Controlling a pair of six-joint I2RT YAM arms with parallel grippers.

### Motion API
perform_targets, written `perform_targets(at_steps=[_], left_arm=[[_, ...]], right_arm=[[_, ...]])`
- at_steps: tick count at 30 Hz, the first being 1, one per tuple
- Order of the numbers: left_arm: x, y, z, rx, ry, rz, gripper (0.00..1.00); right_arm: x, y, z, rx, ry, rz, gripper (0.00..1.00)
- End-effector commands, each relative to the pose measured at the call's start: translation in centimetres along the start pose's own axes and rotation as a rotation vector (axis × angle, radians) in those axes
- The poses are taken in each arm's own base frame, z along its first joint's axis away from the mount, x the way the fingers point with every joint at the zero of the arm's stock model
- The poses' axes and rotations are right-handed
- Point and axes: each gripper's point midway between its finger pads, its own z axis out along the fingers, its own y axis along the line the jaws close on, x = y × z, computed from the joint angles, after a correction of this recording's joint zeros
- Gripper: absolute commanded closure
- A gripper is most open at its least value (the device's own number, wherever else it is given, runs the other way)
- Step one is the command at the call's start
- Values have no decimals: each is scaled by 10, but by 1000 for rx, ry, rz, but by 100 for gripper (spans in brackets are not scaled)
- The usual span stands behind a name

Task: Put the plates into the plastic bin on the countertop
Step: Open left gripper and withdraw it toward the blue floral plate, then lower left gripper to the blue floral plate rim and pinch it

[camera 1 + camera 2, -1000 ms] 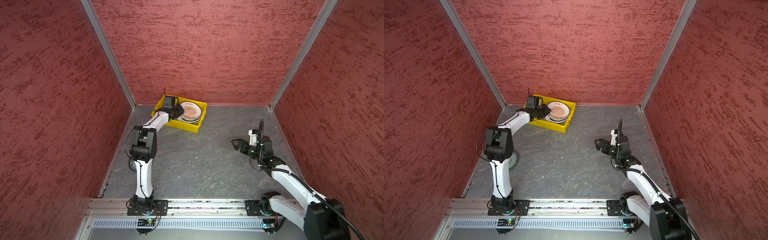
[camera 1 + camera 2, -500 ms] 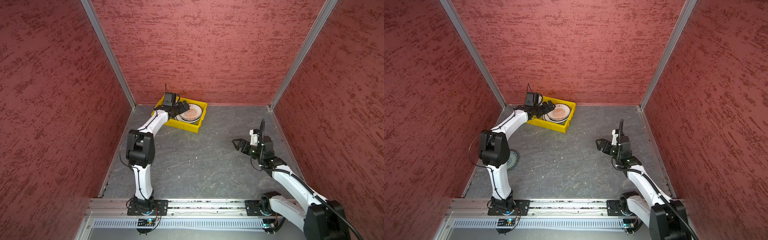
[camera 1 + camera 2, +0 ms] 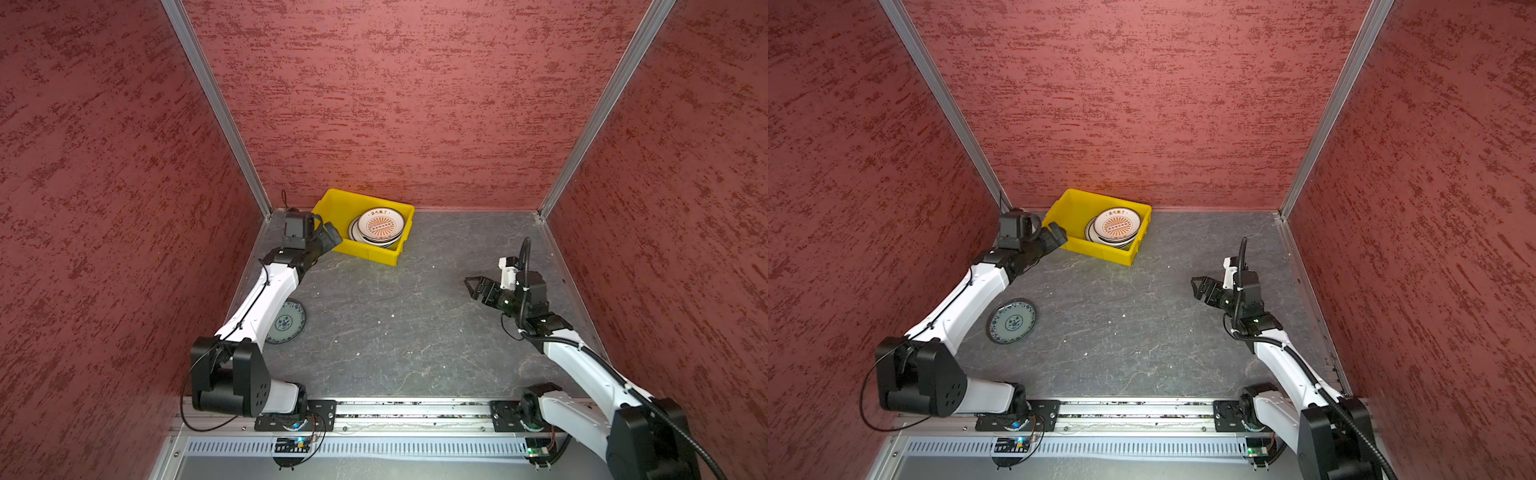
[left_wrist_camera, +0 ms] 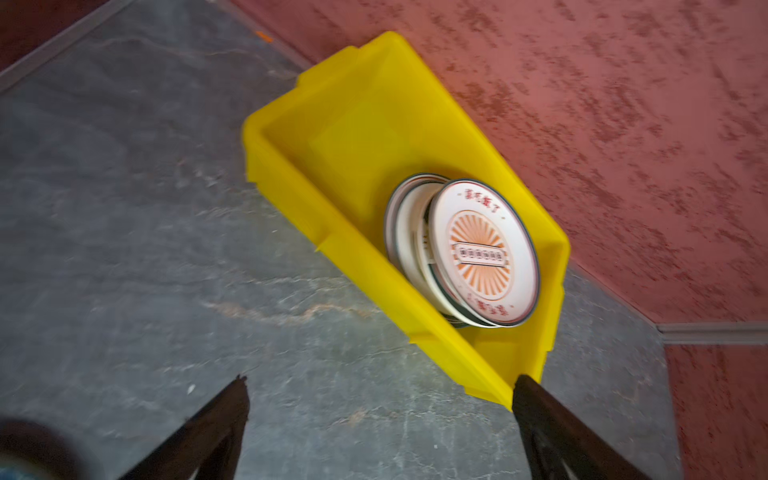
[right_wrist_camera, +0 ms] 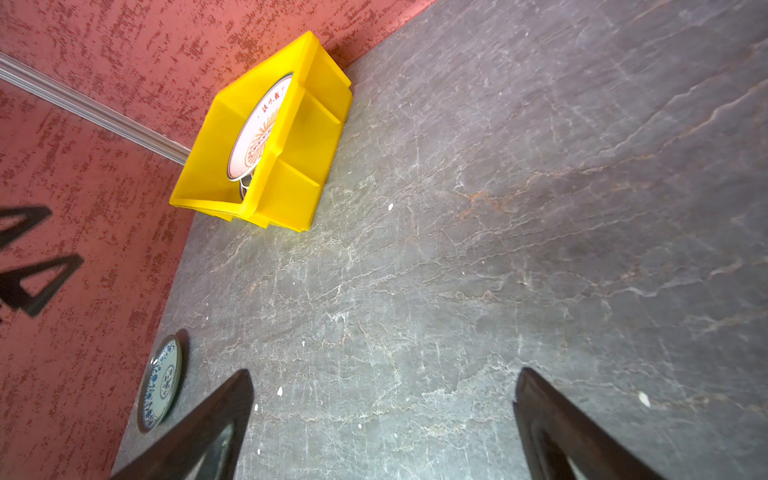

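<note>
I work inside a lab test booth: three textured red walls (image 3: 395, 104) joined by aluminium corner posts (image 3: 215, 104) box in a dark stone-look countertop (image 3: 395, 340), and my left arm (image 3: 270, 297) and right arm (image 3: 582, 365) are bolted to a metal rail (image 3: 415, 422) (bare circuit board (image 3: 291, 445) just below) along its front edge.

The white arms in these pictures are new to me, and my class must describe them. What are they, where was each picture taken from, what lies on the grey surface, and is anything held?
It is a robot: a left arm and a right arm, each ending in a two-fingered gripper. Two pictures look down from above; two come from cameras on the wrists. On the countertop sits a yellow plastic bin holding a stack of plates; one blue-patterned plate lies near the left arm. The left gripper and right gripper are both open, holding nothing.
</note>
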Motion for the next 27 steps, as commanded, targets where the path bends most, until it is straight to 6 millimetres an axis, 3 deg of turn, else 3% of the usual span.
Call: perform_targets(at_steps=[1,5,11,17,27], left_arm=[[27,50,-9,-120,34,-67,1],[56,92,-16,-174,57,-162,1],[82,128,-10,-226,106,-261,1],[111,139,12,-206,203,-330,1],[133,128,32,-97,270,-317,1]], right_arm=[[-7,8,-1,-42,-32,-33,1],[-5,6,3,-46,-29,-30,1],[-3,6,11,-54,7,-16,1],[0,4,13,-57,13,9,1],[3,0,11,-36,19,12,1]])
